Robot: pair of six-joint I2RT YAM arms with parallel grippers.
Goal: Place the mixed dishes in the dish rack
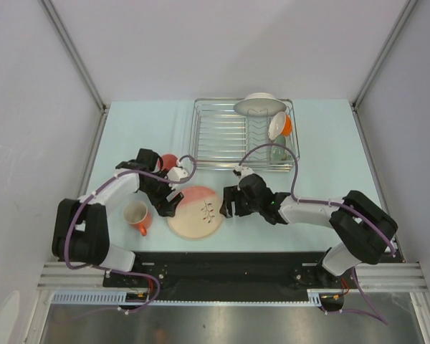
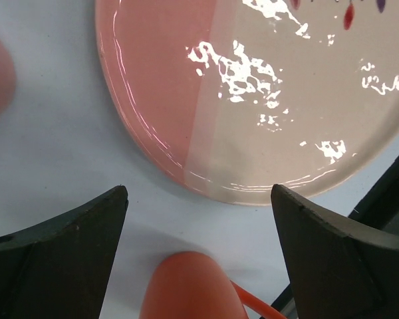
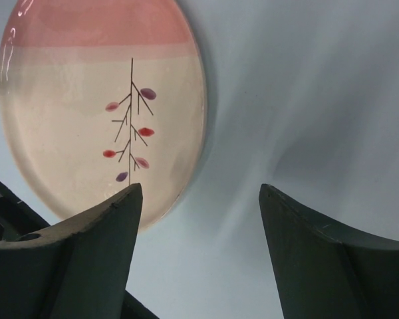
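The pink-and-cream plate [image 1: 195,212] with a leaf sprig lies flat near the table's front edge. At its left rim my left gripper [image 1: 169,201] hangs open and low over the table, with the plate's edge [image 2: 253,100] just ahead of the fingertips. My right gripper [image 1: 228,205] is open at the plate's right rim; one finger [image 3: 86,246] overlaps the plate [image 3: 100,100] and the other is over bare table. An orange mug [image 1: 137,215] stands left of the plate, its handle [image 2: 193,286] toward the table's front edge. A salmon-pink tumbler [image 1: 168,162] stands behind the left gripper. The dish rack [image 1: 229,136] is at the back.
In the rack's right end, a white dish [image 1: 260,105] leans at the far rim, with a cream-and-orange piece [image 1: 279,125] and a small green bowl [image 1: 277,150] below it. Grey walls close in the table on both sides.
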